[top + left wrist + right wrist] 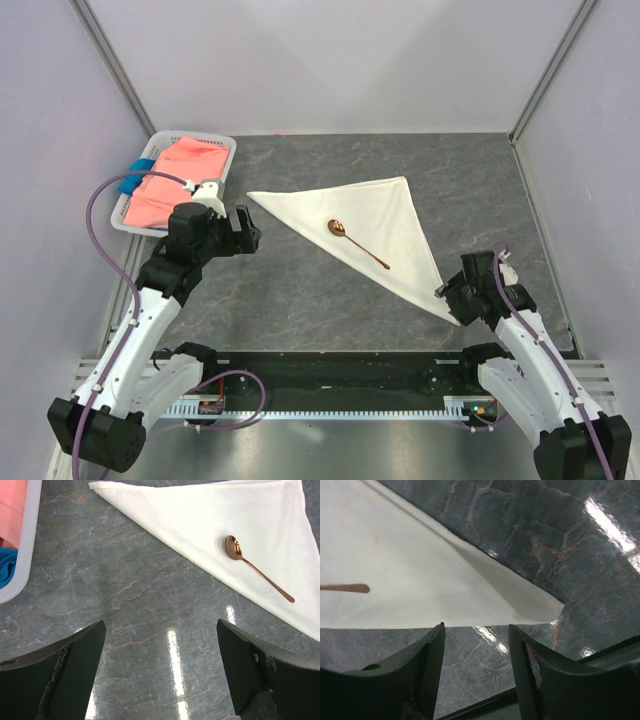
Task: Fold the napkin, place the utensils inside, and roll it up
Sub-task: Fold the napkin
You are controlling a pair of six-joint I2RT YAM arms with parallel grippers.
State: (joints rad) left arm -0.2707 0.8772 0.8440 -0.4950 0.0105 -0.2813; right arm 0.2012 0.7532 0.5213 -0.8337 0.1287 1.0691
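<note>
Fingers of the left gripper [243, 229] spread wide with nothing between them in the top view, hovering over bare table [300, 290]. The napkin [385, 215] is just ahead of those tips, already folded into a triangle with the long fold edge facing the arms. The spoon [358, 243] lies on the cloth near that fold edge, bowl toward the left gripper, probably so a roll starting from the fold catches it. The right gripper [448, 292] sits at the near-right corner of the napkin, likely lined up to pinch it. The white basket [231, 152] with salmon cloth [175, 180] and blue cloth [136, 178] is behind and to the left of the left gripper, not part of this

Left wrist view: both fingers [75, 665] are far apart and empty, grey table between them. The napkin's left corner is ahead and up-left of the tips, well apart. The spoon is ahead of the right-hand finger, lying on the cloth. No contact with anything, looks like this arm is waiting or about to reach for that corner

Right wrist view: fingers [425, 672] partly apart, gap shows table and the rig edge, nothing gripped. The napkin's pointed corner lies flat just beyond the tips, slightly toward the right-hand finger. Spoon handle end shows far to the left on the cloth. Judgement: fold and spoon placement done, rolling not yet begun, next step is closing on this corner
</note>
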